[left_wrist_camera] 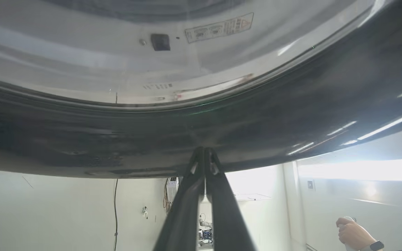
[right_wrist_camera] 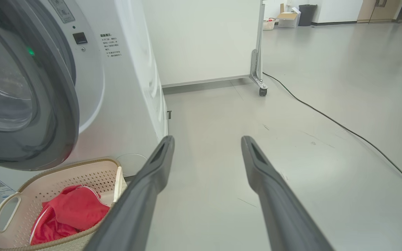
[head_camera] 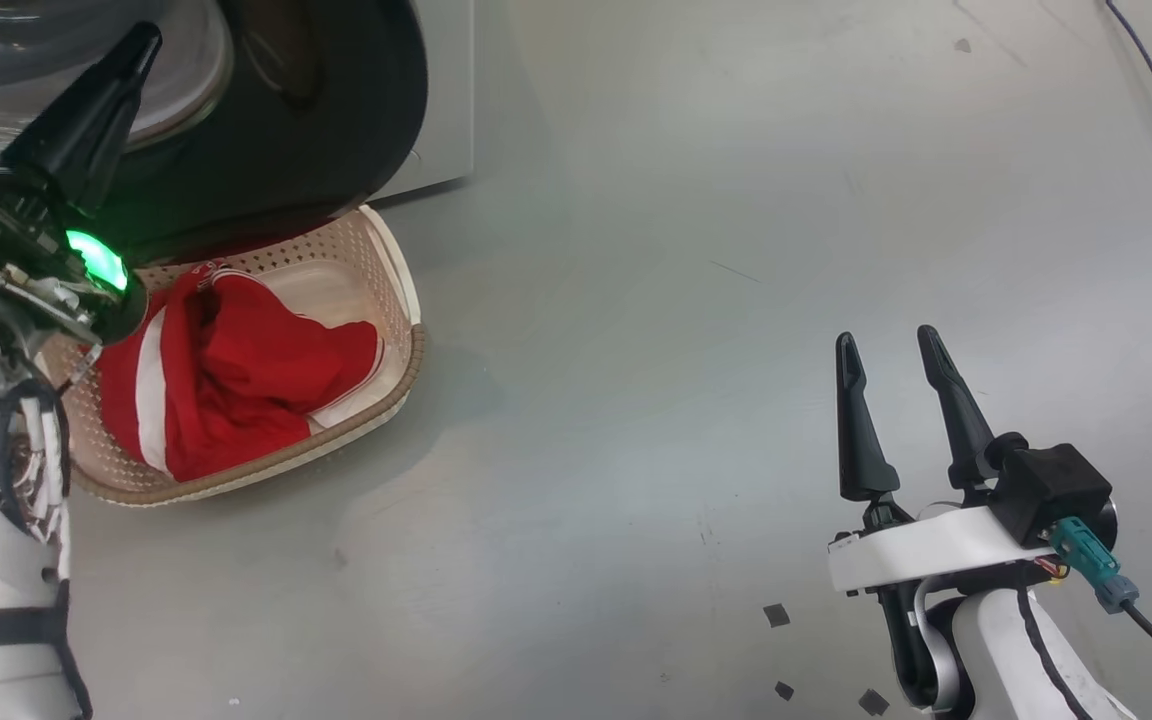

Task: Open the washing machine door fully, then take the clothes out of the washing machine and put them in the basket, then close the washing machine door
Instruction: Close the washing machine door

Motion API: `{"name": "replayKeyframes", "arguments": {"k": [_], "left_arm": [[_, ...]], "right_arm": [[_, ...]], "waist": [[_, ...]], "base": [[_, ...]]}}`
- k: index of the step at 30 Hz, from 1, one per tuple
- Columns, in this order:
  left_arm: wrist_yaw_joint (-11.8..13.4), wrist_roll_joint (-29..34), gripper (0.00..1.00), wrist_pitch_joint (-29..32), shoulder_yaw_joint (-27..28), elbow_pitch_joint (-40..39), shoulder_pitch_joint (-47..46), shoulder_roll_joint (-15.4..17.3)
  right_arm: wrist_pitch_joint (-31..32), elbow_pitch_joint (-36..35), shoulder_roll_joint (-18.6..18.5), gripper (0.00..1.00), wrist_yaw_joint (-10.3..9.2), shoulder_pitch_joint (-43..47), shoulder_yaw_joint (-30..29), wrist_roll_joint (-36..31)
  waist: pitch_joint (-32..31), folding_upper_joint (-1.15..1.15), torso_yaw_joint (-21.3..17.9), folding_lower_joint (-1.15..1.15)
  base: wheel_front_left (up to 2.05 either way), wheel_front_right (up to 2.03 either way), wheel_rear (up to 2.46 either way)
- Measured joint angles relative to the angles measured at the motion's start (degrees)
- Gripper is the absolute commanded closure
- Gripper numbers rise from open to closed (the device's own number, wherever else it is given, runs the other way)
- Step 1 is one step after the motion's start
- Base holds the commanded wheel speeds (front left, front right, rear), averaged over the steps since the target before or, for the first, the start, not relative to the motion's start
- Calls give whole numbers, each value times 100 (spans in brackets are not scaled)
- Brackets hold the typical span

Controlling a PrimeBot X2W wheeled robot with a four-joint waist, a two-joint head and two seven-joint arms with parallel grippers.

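White and bulky, the washing machine (right_wrist_camera: 131, 87) stands to the left of the right gripper (right_wrist_camera: 206, 139), its front panel close beside the left finger in the right wrist view. Its round washing machine door (left_wrist_camera: 257, 132) lies directly ahead of the left gripper (left_wrist_camera: 204, 150), whose two dark fingers are pressed together with no gap and nothing between them. Their joined tips meet the glossy black rim just below the clear glass bowl and look to be touching it. Whether the door is latched cannot be told.

Beneath that door, and below the left gripper, the cream basket (head_camera: 401, 370) sits on the grey floor close against the machine's front. The red clothes (head_camera: 236, 380) lie bunched inside it, with white stripes showing along the left side and a patch of the basket's bottom bare at the right.

Well apart from the basket, the right gripper hovers over bare floor with its fingers spread wide and empty. The clothes lie off to its lower left in the right wrist view.
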Motion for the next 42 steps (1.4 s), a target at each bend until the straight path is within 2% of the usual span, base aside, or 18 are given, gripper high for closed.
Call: {"name": "replayKeyframes", "arguments": {"k": [9,11,13,14,15,19,27,33,38,42], "left_arm": [[-32,-369,100,-67,531,-243,737,-236],[-32,-376,69,-85,621,-437,920,-330],[-32,-361,53,-98,676,-604,1058,-389],[-32,-319,15,-158,723,-675,1137,-403],[-32,-300,0,-191,776,-737,1231,-405],[-32,-227,0,-350,945,-955,1639,-475],[-32,541,0,-795,1003,-1813,2290,-541],[-32,1954,0,-1220,719,-2639,2796,-460],[-33,3637,0,-1781,-21,-3570,3185,46],[-37,4856,0,-2426,-575,-3966,3628,482]], "right_arm": [[0,118,-2,0,0,-4,-135,-151],[0,146,-2,0,0,-4,-183,-167],[0,165,-11,0,0,0,-230,-189],[0,181,-19,0,0,4,-248,-201],[-1,208,-31,0,-1,7,-260,-207],[-1,283,-93,0,-1,62,-333,-224],[-26,387,-135,0,0,216,-394,-252],[-27,423,-171,0,0,330,-454,-256],[-27,436,-234,0,0,518,-509,-257],[-27,444,-281,0,1,642,-514,-266]], "waist": [[-166,0,465,0],[-216,0,575,0],[-267,0,688,0],[-295,0,747,0],[-324,0,804,0],[-464,0,1019,0],[-840,0,1376,0],[-1116,0,1552,0],[-1387,0,1720,0],[-1594,0,1841,0]], "base": [[0,0,0],[0,0,0],[0,0,0],[0,0,0],[0,0,0],[0,0,0],[0,0,0],[0,0,0],[0,0,0],[0,0,0]]}}
